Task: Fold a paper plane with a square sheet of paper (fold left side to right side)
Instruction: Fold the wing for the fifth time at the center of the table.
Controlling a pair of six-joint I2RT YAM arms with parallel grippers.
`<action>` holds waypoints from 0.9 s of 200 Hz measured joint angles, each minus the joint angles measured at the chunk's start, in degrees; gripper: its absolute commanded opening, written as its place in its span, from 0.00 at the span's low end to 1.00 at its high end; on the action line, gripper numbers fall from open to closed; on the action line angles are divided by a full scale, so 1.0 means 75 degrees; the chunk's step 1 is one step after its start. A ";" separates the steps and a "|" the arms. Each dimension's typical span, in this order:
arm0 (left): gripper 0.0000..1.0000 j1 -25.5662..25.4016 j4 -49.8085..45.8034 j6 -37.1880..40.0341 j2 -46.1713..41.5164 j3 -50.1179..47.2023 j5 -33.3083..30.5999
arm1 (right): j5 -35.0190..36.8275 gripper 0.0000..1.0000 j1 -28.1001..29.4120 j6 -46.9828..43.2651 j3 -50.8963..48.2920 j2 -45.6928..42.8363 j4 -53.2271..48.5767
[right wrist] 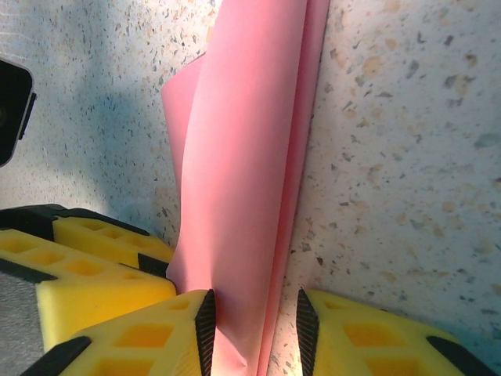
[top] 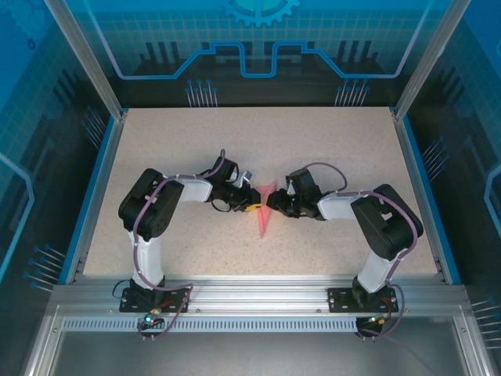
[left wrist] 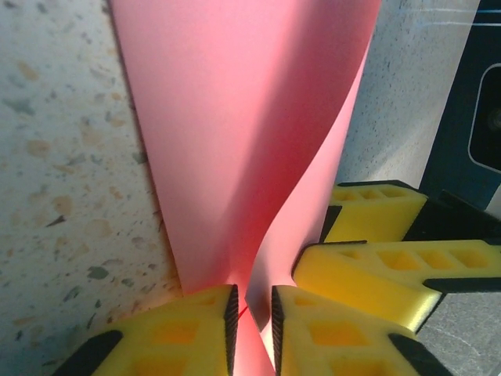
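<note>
My left gripper (left wrist: 252, 305) is almost closed, closing on the paper plane (left wrist: 235, 141). My right gripper (right wrist: 254, 305) straddles it, part open, one pad touching.

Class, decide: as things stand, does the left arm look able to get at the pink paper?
Likely yes: the left fingers straddle the pink paper, with nothing between them and it. The right fingers crowd close beside, but leave that gap free.
</note>
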 measured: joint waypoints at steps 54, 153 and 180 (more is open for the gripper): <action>0.02 0.0000 -0.0061 0.0032 0.0000 0.0093 -0.0035 | 0.0000 0.36 0.0000 -0.0009 0.0023 0.0000 -0.0052; 0.00 0.0003 -0.1119 0.1058 0.0003 0.0597 -0.0530 | -0.0373 0.49 -0.0166 -0.0376 0.0070 -0.0099 -0.0140; 0.00 0.0009 -0.1212 0.1186 0.0020 0.0597 -0.0592 | -0.0490 0.52 -0.0431 -0.0425 0.0181 -0.0146 -0.0283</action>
